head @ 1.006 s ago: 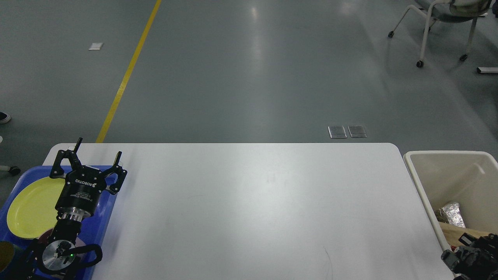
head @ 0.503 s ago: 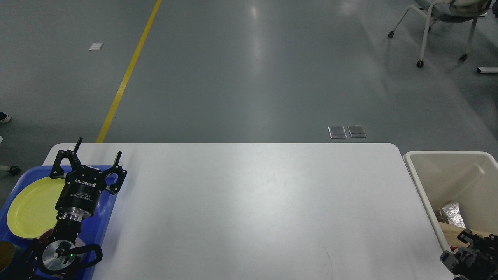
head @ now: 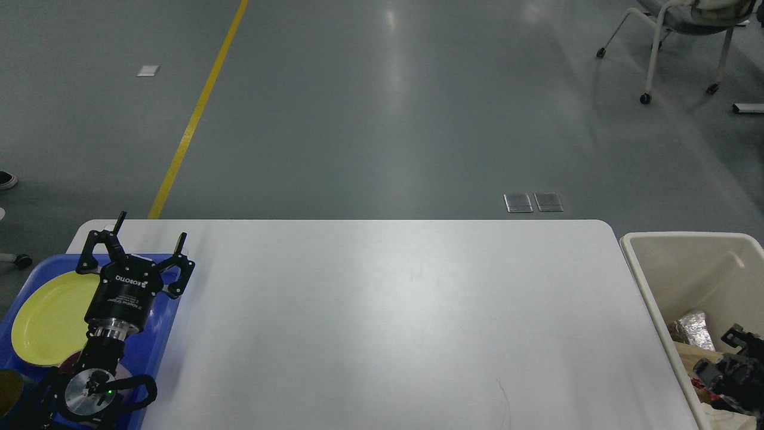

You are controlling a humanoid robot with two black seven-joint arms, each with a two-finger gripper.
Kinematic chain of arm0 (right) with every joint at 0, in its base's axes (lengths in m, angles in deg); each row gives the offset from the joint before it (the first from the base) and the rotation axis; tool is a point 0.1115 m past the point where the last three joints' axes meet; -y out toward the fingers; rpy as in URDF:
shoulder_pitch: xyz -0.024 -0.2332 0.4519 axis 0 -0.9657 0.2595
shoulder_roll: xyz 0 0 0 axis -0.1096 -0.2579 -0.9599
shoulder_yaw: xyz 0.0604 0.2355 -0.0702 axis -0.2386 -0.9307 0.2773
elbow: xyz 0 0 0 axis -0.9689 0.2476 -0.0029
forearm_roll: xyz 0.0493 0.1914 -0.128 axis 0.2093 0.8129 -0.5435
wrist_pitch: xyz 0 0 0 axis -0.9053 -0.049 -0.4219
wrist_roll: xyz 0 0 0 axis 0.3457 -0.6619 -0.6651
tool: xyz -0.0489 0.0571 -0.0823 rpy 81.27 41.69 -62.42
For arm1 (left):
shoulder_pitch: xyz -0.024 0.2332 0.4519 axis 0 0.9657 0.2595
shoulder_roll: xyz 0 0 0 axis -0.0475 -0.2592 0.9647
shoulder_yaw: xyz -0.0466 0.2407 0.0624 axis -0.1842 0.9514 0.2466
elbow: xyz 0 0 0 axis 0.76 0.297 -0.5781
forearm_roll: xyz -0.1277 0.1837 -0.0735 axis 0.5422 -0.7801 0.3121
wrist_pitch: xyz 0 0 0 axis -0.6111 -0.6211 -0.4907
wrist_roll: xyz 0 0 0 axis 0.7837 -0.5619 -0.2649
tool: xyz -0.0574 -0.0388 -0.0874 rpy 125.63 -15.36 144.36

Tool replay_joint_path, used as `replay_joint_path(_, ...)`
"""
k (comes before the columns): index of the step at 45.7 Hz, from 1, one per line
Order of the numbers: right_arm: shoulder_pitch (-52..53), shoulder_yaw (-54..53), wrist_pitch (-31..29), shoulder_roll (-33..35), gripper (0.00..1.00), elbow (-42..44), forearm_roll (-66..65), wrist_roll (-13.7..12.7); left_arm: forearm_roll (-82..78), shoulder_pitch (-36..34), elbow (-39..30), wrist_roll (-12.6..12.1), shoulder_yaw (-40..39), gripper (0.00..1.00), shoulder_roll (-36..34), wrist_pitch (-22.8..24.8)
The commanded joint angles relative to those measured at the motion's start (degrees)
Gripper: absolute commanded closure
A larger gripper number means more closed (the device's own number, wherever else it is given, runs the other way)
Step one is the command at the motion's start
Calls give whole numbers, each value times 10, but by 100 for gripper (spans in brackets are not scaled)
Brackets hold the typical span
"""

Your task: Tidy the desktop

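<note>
The white desktop (head: pixel 382 310) fills the middle of the head view, and its surface is bare. My left gripper (head: pixel 152 230) stands open over the desktop's far-left corner, above the blue tray (head: pixel 152 349), with nothing between its fingers. My right gripper (head: pixel 737 364) shows only as a dark cluster at the right edge, over the beige bin (head: pixel 656 286); its fingers cannot be told apart.
A yellow plate (head: pixel 45 325) lies in the blue tray. The beige bin holds crumpled foil (head: pixel 689 331) and brown paper. Beyond the desktop lie grey floor, a yellow line (head: pixel 191 119) and a wheeled chair (head: pixel 674 36).
My right gripper has moved up and to the right, further over the bin. The left arm has not moved.
</note>
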Motion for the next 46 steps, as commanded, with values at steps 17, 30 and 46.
replay_joint_path(17,172,-261,1,33,0,-10,16,25,0,0,0,0,0,4,0,1)
replay_joint_path(30,232,-407,1,11,0,-79,9,26,0,0,0,0,0,4,0,0)
replay_joint_path(46,181,-861,-2,35,0,-301,1,59,0,0,0,0,0,4,0,0)
